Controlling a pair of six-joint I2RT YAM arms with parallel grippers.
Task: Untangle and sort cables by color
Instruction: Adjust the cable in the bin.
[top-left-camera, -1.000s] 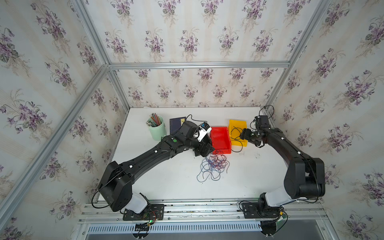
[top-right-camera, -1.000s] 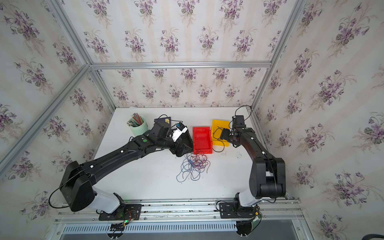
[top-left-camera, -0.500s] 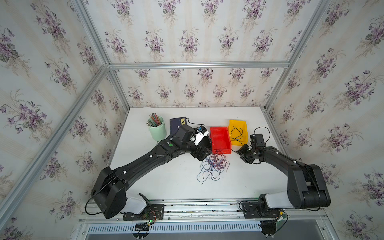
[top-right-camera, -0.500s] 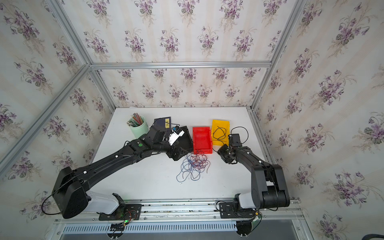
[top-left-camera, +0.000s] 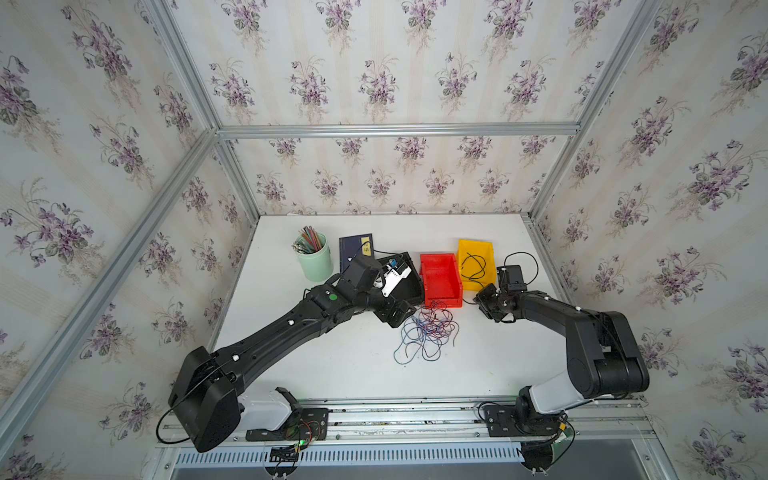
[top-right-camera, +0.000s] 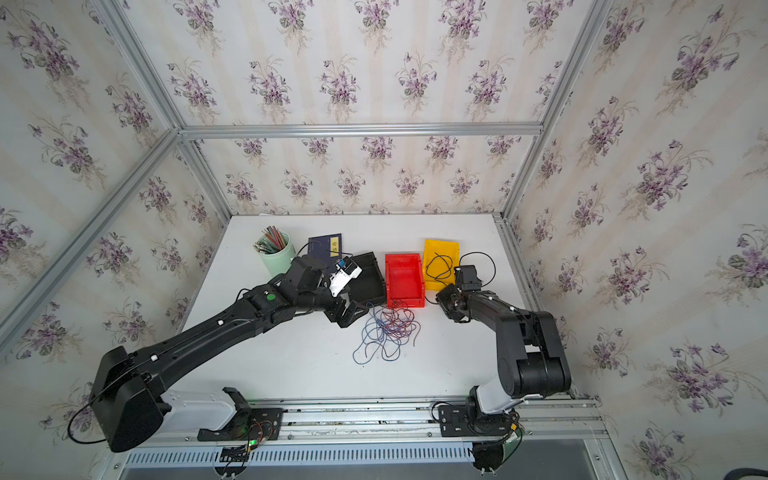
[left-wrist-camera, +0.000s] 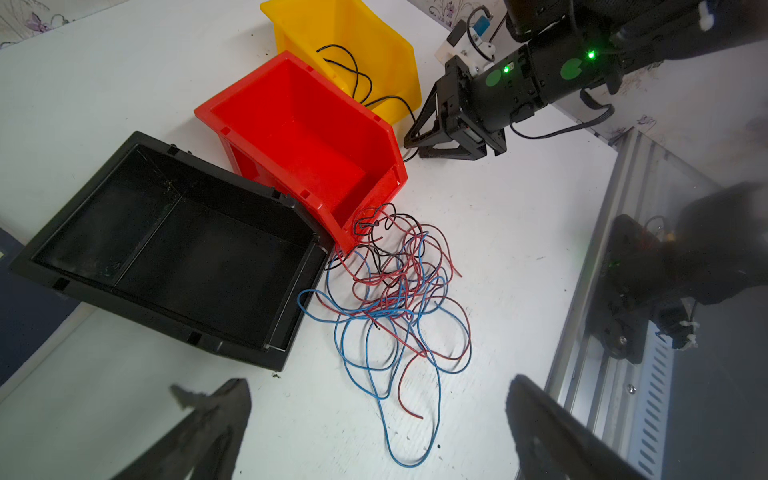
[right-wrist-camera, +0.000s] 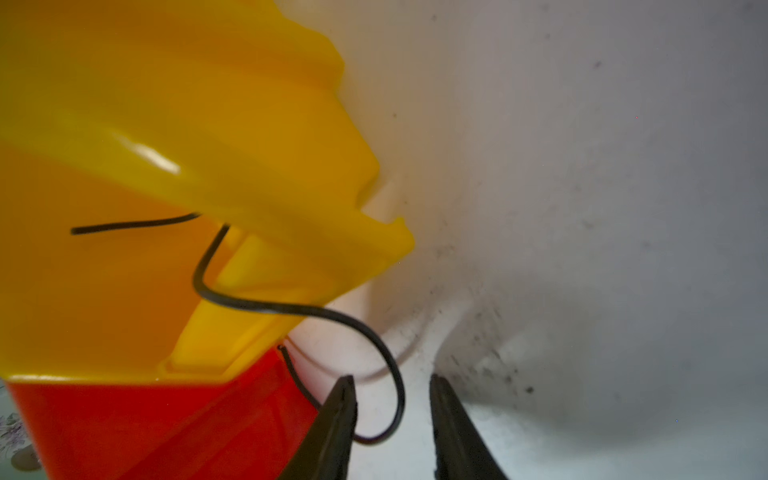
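1. The right tool (right-wrist-camera: 390, 378) sits low on the table (top-left-camera: 332, 365) at the open front of the yellow bin (top-left-camera: 476, 246). Its fingers stand a narrow gap apart and are clamped on nothing.
2. A black cable (right-wrist-camera: 291, 308) trails out of that bin over the lip. Its end loop lies in the gap beside one finger, so the strand leads from the tool back up into the bin.
3. The other cables (top-left-camera: 428, 332), red, blue and black, lie tangled in front of the red bin (top-left-camera: 440, 274).
4. The left tool (left-wrist-camera: 378, 380), spread wide and empty, hovers by that tangle and is the nearer arm to it.
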